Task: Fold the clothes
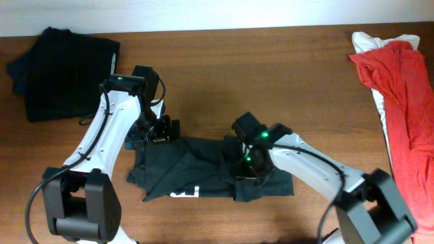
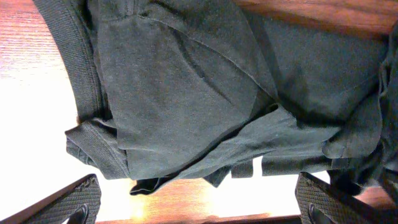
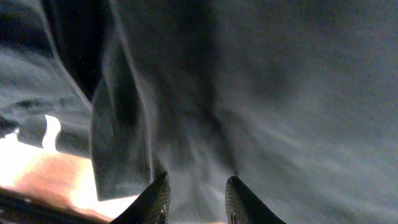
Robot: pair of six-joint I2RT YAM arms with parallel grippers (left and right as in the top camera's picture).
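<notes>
Top-down overhead; both wrists close over T-shirt [image 1: 196, 166]

Brown wooden table [image 1: 271, 68] with crumpled charcoal T-shirt [image 1: 196, 169], folded black garment [image 1: 64, 71], red cloth [image 1: 407, 102]

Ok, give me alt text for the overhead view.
A dark T-shirt with white lettering lies rumpled mid-table, the left claw at its upper left edge, the right claw over its right half. A folded black garment sits at the far left corner of the wooden table; a red garment and white cloth lie along the right edge.
</notes>
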